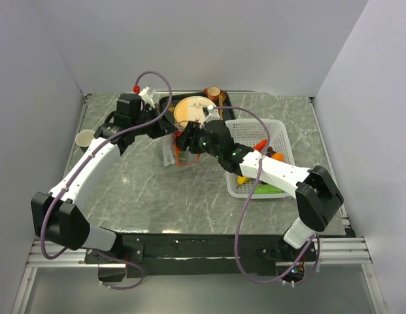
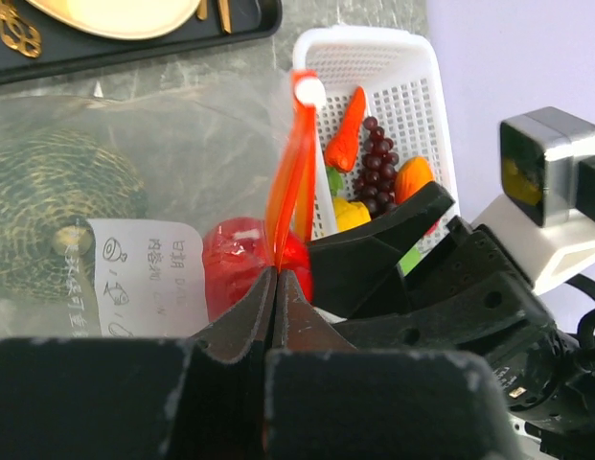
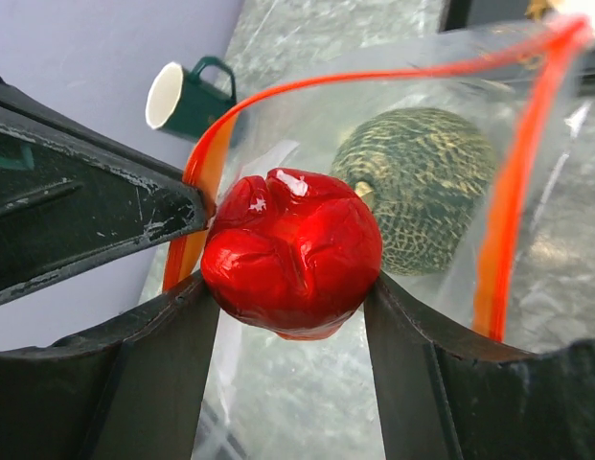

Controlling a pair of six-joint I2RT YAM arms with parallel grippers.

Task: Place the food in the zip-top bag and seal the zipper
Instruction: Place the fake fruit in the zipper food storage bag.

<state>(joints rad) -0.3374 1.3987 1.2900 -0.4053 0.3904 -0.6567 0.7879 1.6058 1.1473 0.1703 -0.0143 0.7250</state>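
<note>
Now I am loading food. My left gripper (image 2: 276, 278) is closed on the zipper (image 2: 292, 172), holding the zip-top bag (image 2: 182, 144) open; the melon (image 3: 417, 187) lies inside. My right gripper (image 3: 289, 307) clamps a red piece (image 3: 292, 244) at the mouth, and next I should push deeper, then release. At 3 o'clock of the bag, the basket (image 2: 374, 38) holds carrot (image 2: 345, 134), grapes (image 2: 378, 168), pear (image 2: 350, 213).

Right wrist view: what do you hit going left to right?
green mug → red piece, gripped by the right end effector → green melon in the zip-top bag. The zipper is skipped: it loops across most of the frame.
</note>
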